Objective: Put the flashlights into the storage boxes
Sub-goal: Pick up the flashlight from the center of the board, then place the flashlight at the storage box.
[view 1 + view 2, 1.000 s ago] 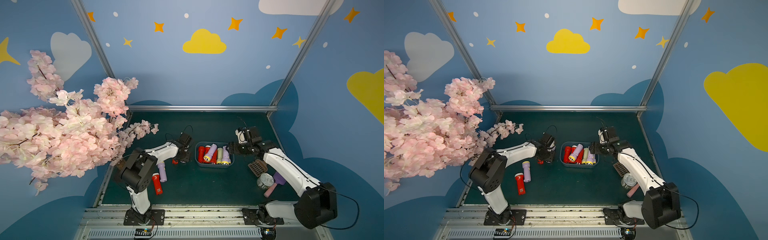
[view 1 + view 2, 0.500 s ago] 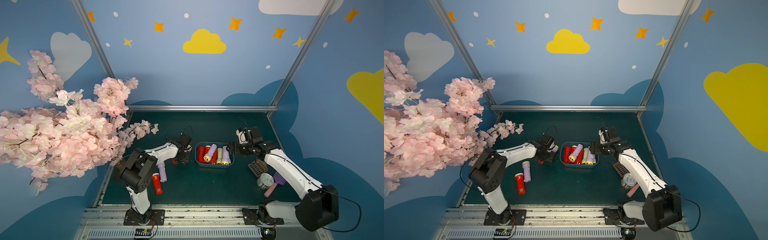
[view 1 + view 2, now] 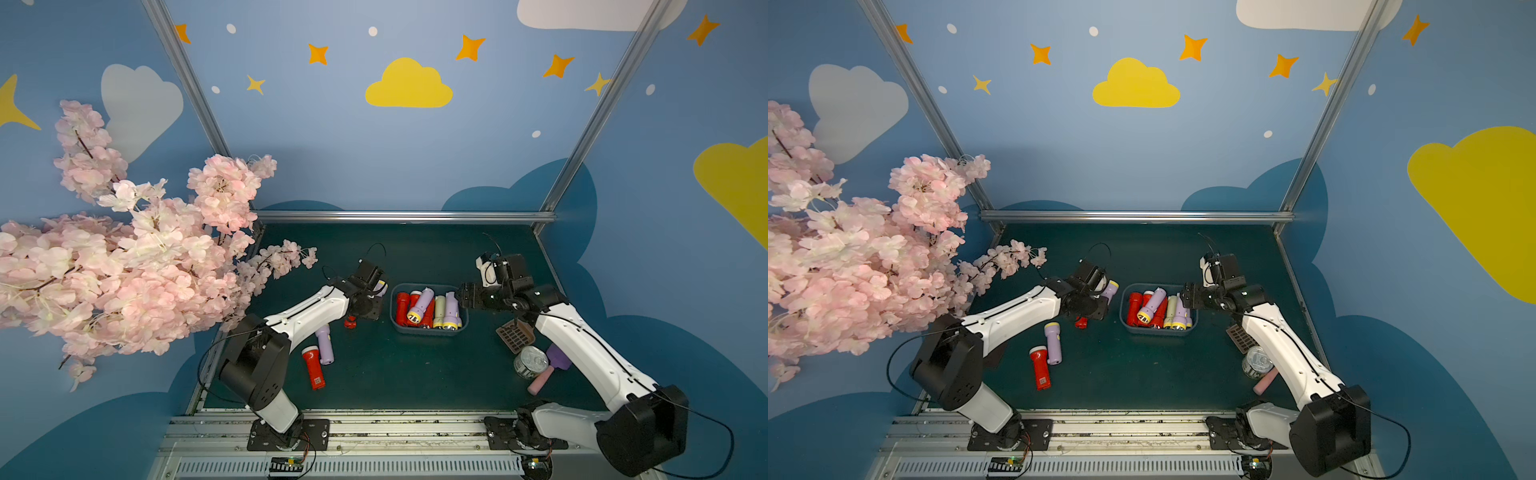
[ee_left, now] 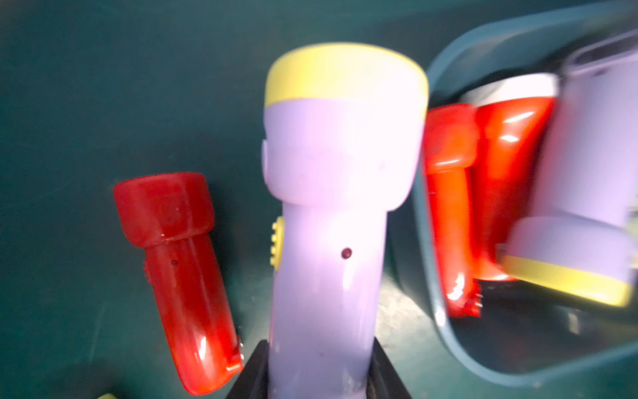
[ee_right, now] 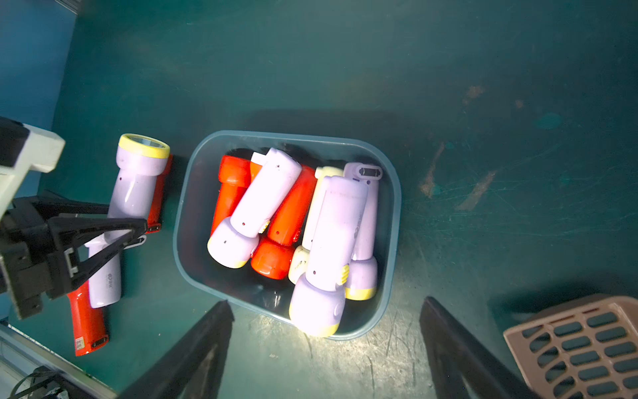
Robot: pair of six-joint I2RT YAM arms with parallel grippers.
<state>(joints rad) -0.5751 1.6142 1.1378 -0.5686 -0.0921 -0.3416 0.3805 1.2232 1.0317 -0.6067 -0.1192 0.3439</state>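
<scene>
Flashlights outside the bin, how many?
4: lilac flashlight in the left gripper; red flashlight on the mat beside it; second lilac flashlight and second red flashlight side by side nearer the left base; right arm may hide more.

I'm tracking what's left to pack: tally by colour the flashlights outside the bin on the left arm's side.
Lilac: 2, the held lilac flashlight in the left pincer, the loose lilac flashlight.
Red: 2, the red flashlight beside the pincer, the labelled red flashlight.
Total: 4.

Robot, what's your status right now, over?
Left fingers shut on lilac flashlight, beside bin. Right fingers open, empty, at bin's edge. Bin crowded; red flashlight alongside.
</scene>
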